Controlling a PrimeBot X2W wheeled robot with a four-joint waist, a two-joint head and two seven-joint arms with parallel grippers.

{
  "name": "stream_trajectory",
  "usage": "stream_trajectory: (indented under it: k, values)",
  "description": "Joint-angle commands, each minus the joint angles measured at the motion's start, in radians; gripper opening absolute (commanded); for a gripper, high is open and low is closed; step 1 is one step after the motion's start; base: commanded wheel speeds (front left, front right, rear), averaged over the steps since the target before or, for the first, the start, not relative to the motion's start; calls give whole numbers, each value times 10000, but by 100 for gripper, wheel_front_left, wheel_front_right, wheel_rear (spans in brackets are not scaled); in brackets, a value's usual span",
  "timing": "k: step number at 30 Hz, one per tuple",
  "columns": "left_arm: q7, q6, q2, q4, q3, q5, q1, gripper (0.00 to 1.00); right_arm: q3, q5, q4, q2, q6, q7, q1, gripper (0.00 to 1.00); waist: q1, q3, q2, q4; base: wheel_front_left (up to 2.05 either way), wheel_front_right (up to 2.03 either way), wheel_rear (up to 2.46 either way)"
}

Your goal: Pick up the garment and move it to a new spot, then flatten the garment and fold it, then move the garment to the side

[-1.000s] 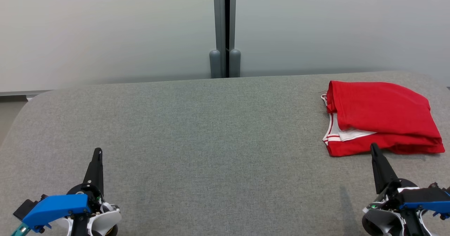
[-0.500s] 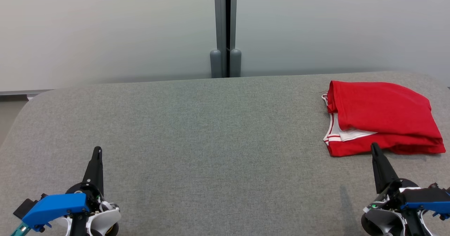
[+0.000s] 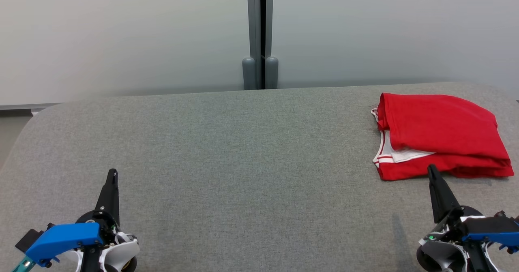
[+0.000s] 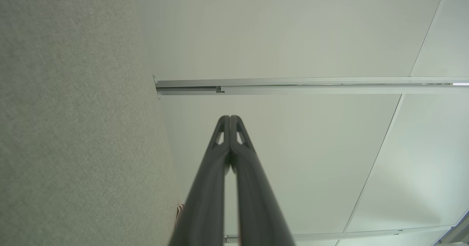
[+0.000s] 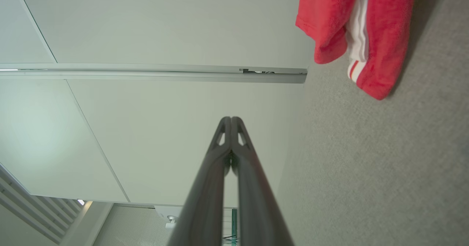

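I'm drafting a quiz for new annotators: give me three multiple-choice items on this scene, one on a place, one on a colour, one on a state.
1. Where does the garment lie on the grey surface?
A. at the centre
B. far right, ahead of the right pincer
C. at the near left corner

2. What colour is the red garment's trim?
A. white
B. blue
C. yellow

3. How do the left pincer and the right pincer stand?
A. both open
B. both shut on the garment
C. both shut, holding nothing

Answers: 1 B, it lies by the head view's right edge; 2 A, white bands show at its folded end; 3 C, in each wrist view the tips press together with nothing between.
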Motion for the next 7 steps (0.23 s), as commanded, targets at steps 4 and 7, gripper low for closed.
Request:
stream_trajectory:
  k: [4, 7]
  values:
    - [40, -28, -10, -32, 23, -31, -92, 0, -24, 24, -37, 18, 0, 32, 118, 0, 0, 0, 0, -1, 0, 0, 0]
    - [40, -28, -10, -32, 23, -31, -92, 0, -24, 25, -37, 18, 0, 32, 118, 0, 0, 0, 0, -1, 0, 0, 0]
